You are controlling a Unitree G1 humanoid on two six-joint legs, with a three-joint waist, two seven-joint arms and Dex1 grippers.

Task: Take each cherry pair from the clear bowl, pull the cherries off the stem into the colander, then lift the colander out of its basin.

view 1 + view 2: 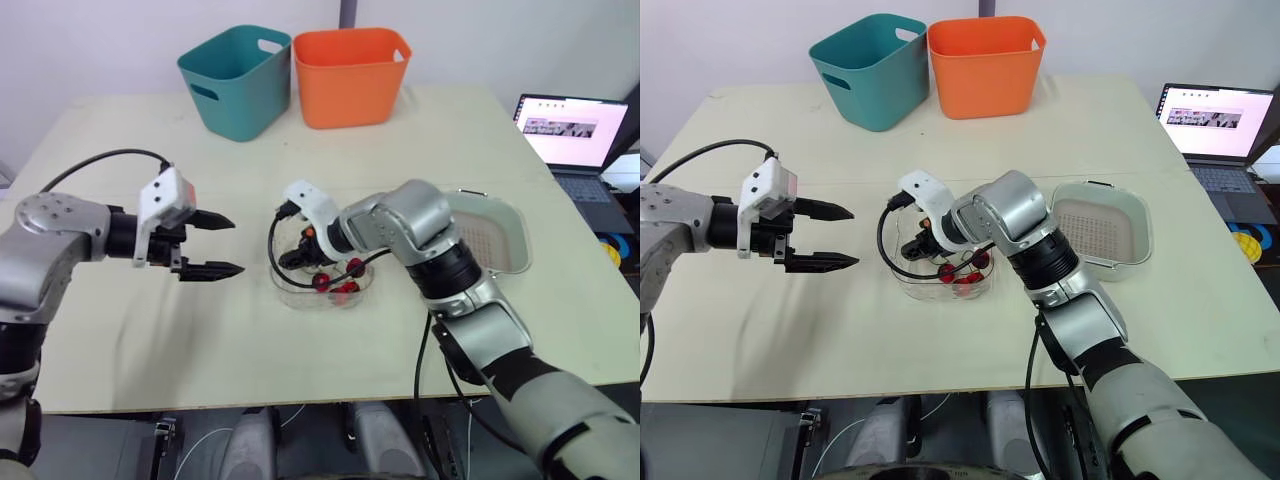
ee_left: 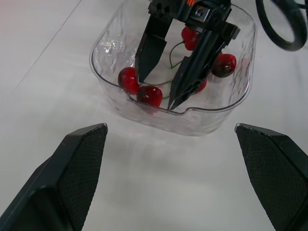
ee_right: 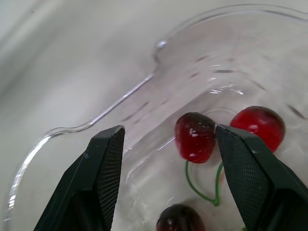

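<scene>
Clear bowl (image 2: pixel 202 120) sits near ctr of the desk (image 1: pixel 150 330), w/ several red cherries (image 2: pixel 149 95) in it, green stems (image 3: pixel 192 185) looping btwn them. My right gripper (image 3: pixel 168 131) is reached down into the bowl from its 3 o'clock side, jaws released and part open, nothing gripped. In the right wrist view one dark red cherry (image 3: pixel 195 137) sits in the gap btwn the jaws, just beside one fingertip (image 3: pixel 226 137) (touching or not, can't tell); a second, brighter cherry (image 3: pixel 257 124) lies beyond that finger and a third (image 3: pixel 180 219) nearer the wrist. Left gripper (image 1: pixel 237 245) hangs off the desk surface at the bowl's 9 o'clock, apart from it, tips aimed at the bowl, jaws released too, holding nothing. The cream colander (image 1: pixel 1095 228) sits inside its basin (image 1: pixel 1148 242) at the bowl's 3 o'clock, near it but not touching; I see no cherries in it. Far edge of the desk, abt 12 o'clock from the bowl: teal bin (image 1: pixel 237 80) and orange bin (image 1: pixel 350 75) side by side, teal on the left. Laptop (image 1: pixel 575 135), lid up, sits off the desk out at 2 o'clock.
</scene>
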